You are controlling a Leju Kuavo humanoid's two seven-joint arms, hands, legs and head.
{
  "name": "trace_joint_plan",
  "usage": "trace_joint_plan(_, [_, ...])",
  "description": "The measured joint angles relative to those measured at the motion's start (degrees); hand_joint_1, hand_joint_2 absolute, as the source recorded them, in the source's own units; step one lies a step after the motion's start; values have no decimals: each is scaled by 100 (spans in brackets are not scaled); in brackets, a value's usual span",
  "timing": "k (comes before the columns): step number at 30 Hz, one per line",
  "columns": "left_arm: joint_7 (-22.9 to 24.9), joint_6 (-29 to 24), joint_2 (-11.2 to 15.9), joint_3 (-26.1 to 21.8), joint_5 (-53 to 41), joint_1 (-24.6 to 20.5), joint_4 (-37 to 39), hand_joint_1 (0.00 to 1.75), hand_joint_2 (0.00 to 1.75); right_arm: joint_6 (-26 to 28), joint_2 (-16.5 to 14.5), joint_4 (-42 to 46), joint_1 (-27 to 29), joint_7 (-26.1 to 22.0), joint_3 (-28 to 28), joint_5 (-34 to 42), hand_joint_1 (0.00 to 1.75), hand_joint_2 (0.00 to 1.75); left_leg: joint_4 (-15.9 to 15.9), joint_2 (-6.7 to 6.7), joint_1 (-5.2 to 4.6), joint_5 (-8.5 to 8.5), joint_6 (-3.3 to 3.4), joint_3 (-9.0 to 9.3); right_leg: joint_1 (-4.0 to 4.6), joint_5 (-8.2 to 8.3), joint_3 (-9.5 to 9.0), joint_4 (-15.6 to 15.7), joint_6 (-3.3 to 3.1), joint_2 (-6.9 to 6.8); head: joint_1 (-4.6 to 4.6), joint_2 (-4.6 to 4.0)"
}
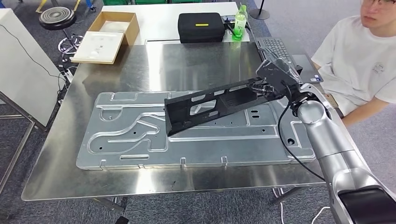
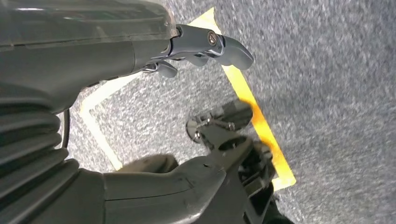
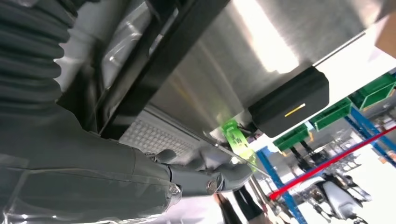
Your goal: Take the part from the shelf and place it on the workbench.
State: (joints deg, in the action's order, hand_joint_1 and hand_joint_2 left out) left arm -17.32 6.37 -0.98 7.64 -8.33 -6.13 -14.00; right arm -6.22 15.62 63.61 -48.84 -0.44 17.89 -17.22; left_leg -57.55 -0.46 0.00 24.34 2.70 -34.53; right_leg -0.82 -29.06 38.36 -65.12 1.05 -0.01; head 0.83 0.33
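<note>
part: long black frame part (image 1: 205, 108), its right end at the opened right robot hand (image 1: 275, 79), stretched leftward over the embossed metal panel (image 1: 140, 140) lying on the steel surface (image 1: 196, 60); left end low, at or just above the panel, right end raised.
right robot hand: open at the part's end, wrapped in clear plastic film; in the right wrist view, thumb (image 3: 219, 173) curled beneath the black bar (image 3: 154, 60).
left robot hand: hanging beside the body over grey carpet and yellow floor tape (image 2: 261, 126); fingers (image 2: 224, 44) loosely bent, holding nothing, thumb apart from them.
done: part off the shelf and carried to the surface, judged from its place above the panel.
left: lowering the raised end flat, drawing the arm clear.
hidden: contact between the part's left end and the panel, not clear enough to call; the exact fingers on the part, masked by film and the part itself; the shelf.
bystander: seated person in a white t-shirt (image 1: 355, 51) at the right edge, near a laptop (image 1: 275, 49).
background: black case (image 1: 201, 27), green bottle (image 1: 240, 22), cardboard box (image 1: 112, 35) at the far side.
</note>
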Motion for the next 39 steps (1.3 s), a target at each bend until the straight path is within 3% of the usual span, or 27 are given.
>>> trace_joint_plan(1, [-4,5,5,-15,0,0,1,0,175,-69,-16,-109,-46,22,-41,166,0,175,5,0,-5,-3,22,2,1,-167,172,-354,4,2,-1,0])
trace_joint_plan(3, [-7,14,14,-41,-3,8,1,0,175,-228,-37,-319,-81,38,-95,501,0,175,-9,-4,-11,5,39,2,-4,-333,464,-919,15,3,-1,0])
trace_joint_plan(4, [-9,19,18,-50,-5,13,1,0,175,-317,-44,-412,-88,36,-106,656,0,175,-24,-7,-10,15,38,2,-12,-265,491,-943,21,2,0,0])
trace_joint_plan(5, [-9,22,19,-56,-7,16,1,0,175,-410,-51,-495,-108,42,-106,791,0,175,-48,-11,-8,31,28,1,-23,-104,412,-757,26,0,0,0])
trace_joint_plan(7, [-10,26,24,-66,-10,17,1,0,175,-606,-62,-667,-203,85,-105,1056,0,175,-126,-17,-14,87,-14,-13,-40,239,73,-69,28,-2,0,0])
trace_joint_plan(8, [-10,26,28,-70,-10,16,1,0,175,-692,-65,-753,-271,114,-105,1173,0,175,-170,-19,-22,115,-43,-33,-37,324,-59,201,17,1,1,0])
trace_joint_plan(10, [-10,26,45,-81,-9,19,1,0,175,-855,-72,-917,-386,192,-104,1360,0,175,-215,-20,-33,139,-100,-63,-12,322,-148,402,-19,9,3,0])
trace_joint_plan(12, [-8,26,65,-96,-9,24,1,0,175,-1094,-82,-1102,-492,363,-91,1565,0,87,-220,-18,-28,150,-146,-67,-13,342,-147,429,-78,10,2,0])
trace_joint_plan(14, [-2,27,82,-108,-11,24,1,0,175,-1363,-95,-1358,-659,590,-30,1830,0,0,-420,-9,-20,305,-206,-150,-36,365,-160,462,-144,2,3,0])
trace_joint_plan(17, [1,36,99,-121,-11,32,2,0,175,-1615,-103,-1831,-940,865,181,2130,0,0,-1408,1,13,790,-280,-602,-38,375,-163,476,-184,-12,4,0])
trace_joint_plan(19, [0,42,106,-132,-10,50,3,0,175,-1666,-103,-2107,-1045,951,340,2228,0,0,-1770,2,24,844,-292,-784,-32,374,-164,475,-184,-18,3,0])
trace_joint_plan(20, [-1,44,108,-140,-10,57,3,0,175,-1668,-104,-2205,-1076,964,403,2259,0,0,-1630,2,24,712,-285,-721,-31,374,-167,474,-184,-19,4,0])
trace_joint_plan(22, [-2,44,116,-157,-9,59,3,0,175,-1666,-107,-2346,-1146,968,484,2299,0,0,-887,2,22,332,-247,-362,-31,372,-180,474,-176,-19,4,0])
trace_joint_plan(24, [-1,44,125,-169,-8,53,3,0,175,-1659,-109,-2466,-1239,969,533,2326,0,0,-286,1,-1,143,-202,-67,-20,378,-178,478,-134,-13,2,0])
trace_joint_plan(27, [-4,43,134,-186,-7,61,3,0,175,-1533,-109,-2593,-1301,940,596,2396,0,0,-126,0,-16,108,-127,1,-18,414,-182,531,-34,-7,3,0])
trace_joint_plan(29, [-13,43,137,-197,-6,59,3,0,175,-1416,-109,-2626,-1312,903,623,2440,0,0,-30,5,2,45,-49,42,-20,319,-143,425,11,-3,0,0])
trace_joint_plan(32, [-19,43,136,-203,-6,52,3,0,175,-1346,-108,-2674,-1313,886,644,2453,0,0,19,11,-6,9,21,58,-19,-163,266,-474,28,4,-1,0])
trace_joint_plan(34, [-18,43,137,-204,-6,61,3,0,175,-1325,-108,-2716,-1278,886,669,2465,0,0,4,10,-16,17,33,53,-22,-283,501,-950,37,4,0,0])
trace_joint_plan(35, [-18,43,138,-205,-6,63,3,0,175,-1302,-108,-2733,-1266,886,679,2480,0,0,-11,8,-19,25,33,51,-25,-194,483,-909,37,3,-1,0])
trace_joint_plan(36, [-18,43,137,-205,-6,64,3,0,175,-1256,-108,-2743,-1264,871,689,2497,0,0,-33,6,-19,39,27,50,-28,-22,355,-656,34,2,0,0])
trace_joint_plan(37, [-25,43,137,-205,-5,64,3,0,175,-1167,-108,-2747,-1268,815,701,2503,0,0,-63,4,-19,60,15,48,-31,163,165,-281,26,1,-1,0])
trace_joint_plan(39, [-64,43,136,-207,-4,61,3,0,175,-721,-115,-2706,-1254,496,723,2402,0,0,-133,-1,-37,107,-35,19,-13,352,-146,330,0,0,0,0])
